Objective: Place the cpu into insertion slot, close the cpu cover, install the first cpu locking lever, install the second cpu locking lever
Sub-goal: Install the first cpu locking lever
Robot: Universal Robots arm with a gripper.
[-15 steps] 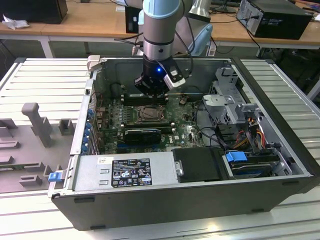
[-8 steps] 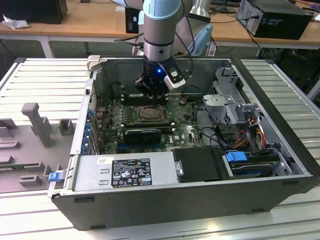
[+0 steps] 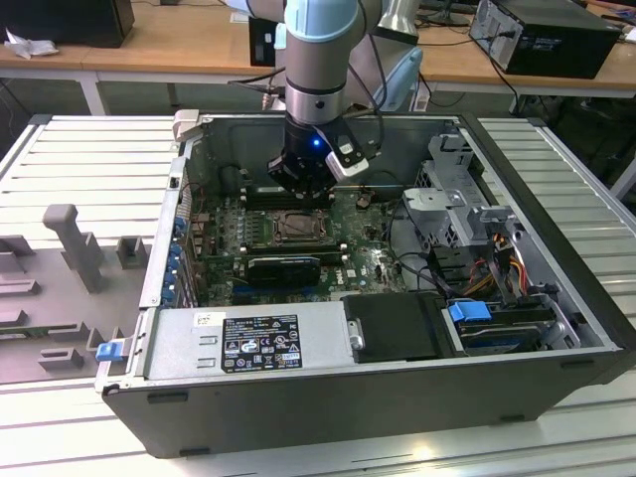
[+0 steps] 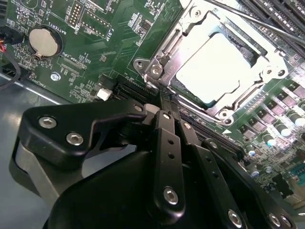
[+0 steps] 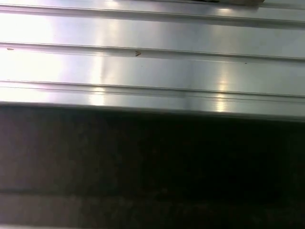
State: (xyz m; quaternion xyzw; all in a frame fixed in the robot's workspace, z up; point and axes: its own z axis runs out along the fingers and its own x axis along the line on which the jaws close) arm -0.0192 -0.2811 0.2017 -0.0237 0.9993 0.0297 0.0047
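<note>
The cpu point(image 4: 214, 69) flat in the insertion slot point(image 4: 164, 50) under the cpu cover point(image 4: 267, 67), claw point(image 4: 164, 102) pinched narrow alongside.

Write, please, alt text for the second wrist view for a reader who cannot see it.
The cpu sits in the insertion slot with the cpu cover closed around it, on a green motherboard. The black gripper hangs close beside the socket's corner.

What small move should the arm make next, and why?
Probably a short move toward the thin metal rod beyond the socket, to press it down. The cpu already lies seated, the cpu cover lies flat over its edges, and the gripper hovers by the cover's corner. The rod looks like a locking lever not yet latched, though I can't be sure.
</note>
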